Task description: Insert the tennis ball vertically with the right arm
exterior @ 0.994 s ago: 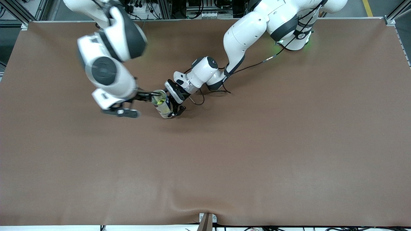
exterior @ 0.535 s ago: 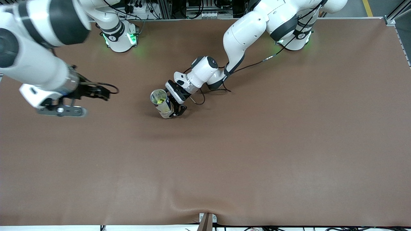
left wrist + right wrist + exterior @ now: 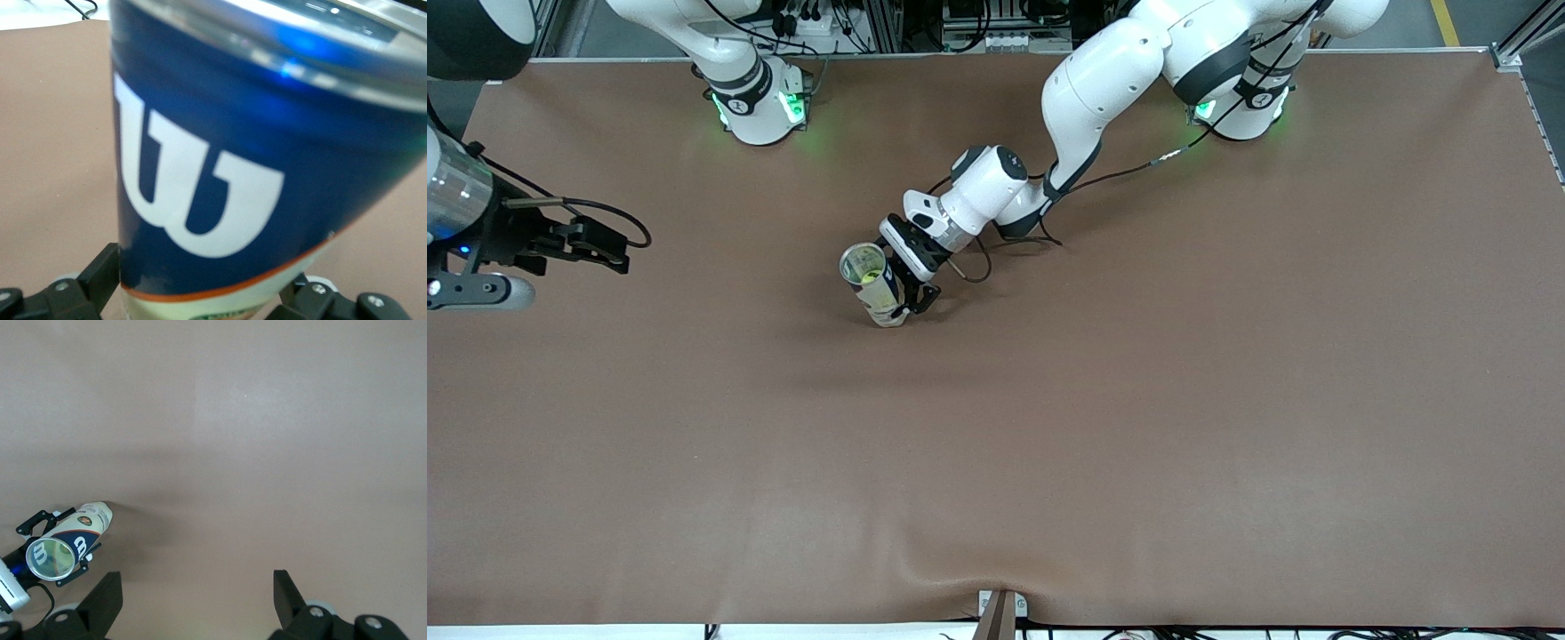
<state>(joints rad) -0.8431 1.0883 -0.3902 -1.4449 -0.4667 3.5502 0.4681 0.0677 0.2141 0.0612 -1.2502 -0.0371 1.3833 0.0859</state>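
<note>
A tennis ball can (image 3: 879,293) with a blue label stands mouth up in the middle of the table. A yellow-green tennis ball (image 3: 867,278) lies inside it. My left gripper (image 3: 905,305) is open around the can's lower part; the can (image 3: 220,167) fills the left wrist view between the fingers (image 3: 100,277). My right gripper (image 3: 609,247) is open and empty, up over the right arm's end of the table, well away from the can. The right wrist view shows its open fingers (image 3: 107,597), with the can (image 3: 67,543) and ball (image 3: 52,559) farther off.
The brown table (image 3: 1138,400) carries nothing else. A black cable (image 3: 969,267) loops by the left wrist. The arm bases (image 3: 756,107) stand along the table edge farthest from the front camera.
My right gripper has left the can's mouth and swung away toward the right arm's end of the table. The left gripper is now open around the can with the ball inside.
</note>
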